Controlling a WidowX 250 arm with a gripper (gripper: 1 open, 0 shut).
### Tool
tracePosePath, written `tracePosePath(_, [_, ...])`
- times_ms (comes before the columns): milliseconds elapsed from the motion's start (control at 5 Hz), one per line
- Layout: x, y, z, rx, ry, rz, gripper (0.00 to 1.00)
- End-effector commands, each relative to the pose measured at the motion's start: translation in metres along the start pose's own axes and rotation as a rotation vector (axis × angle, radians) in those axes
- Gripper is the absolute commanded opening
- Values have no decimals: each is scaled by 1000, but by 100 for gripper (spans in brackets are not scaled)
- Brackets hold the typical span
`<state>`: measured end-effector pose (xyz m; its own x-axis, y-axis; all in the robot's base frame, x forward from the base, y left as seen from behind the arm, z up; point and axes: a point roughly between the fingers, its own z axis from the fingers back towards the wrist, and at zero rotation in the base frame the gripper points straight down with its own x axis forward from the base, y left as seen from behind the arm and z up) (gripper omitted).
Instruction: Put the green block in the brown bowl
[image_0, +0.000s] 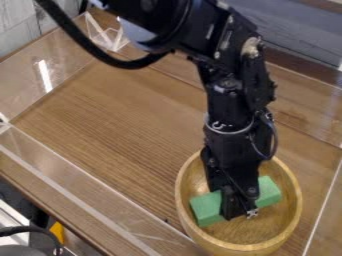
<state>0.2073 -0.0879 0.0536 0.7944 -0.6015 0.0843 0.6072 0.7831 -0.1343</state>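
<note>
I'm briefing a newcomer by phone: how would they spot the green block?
Find the wooden table, then the round tan bowl at its near right corner. Inside it, clamped by the black gripper, sits the green block, the only bright green thing.

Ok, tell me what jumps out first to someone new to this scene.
The big black robot arm reaches down from the top into the brown bowl at the lower right. Its end effector is shut on the bright green block, held inside the bowl.
</note>
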Motion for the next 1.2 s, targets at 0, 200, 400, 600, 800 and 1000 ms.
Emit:
tracePosePath(0, [10, 5, 8, 11, -33, 7, 0])
tracePosePath(200, [11, 6, 8, 8, -32, 12, 0])
tracePosePath(400, [11, 5, 7, 4, -30, 17, 0])
tracePosePath(600, [12, 5, 6, 1, -28, 21, 0])
tracePosePath(800, [12, 5, 6, -3, -26, 26, 0])
tracePosePath(1000, [13, 5, 6, -7, -24, 31, 0])
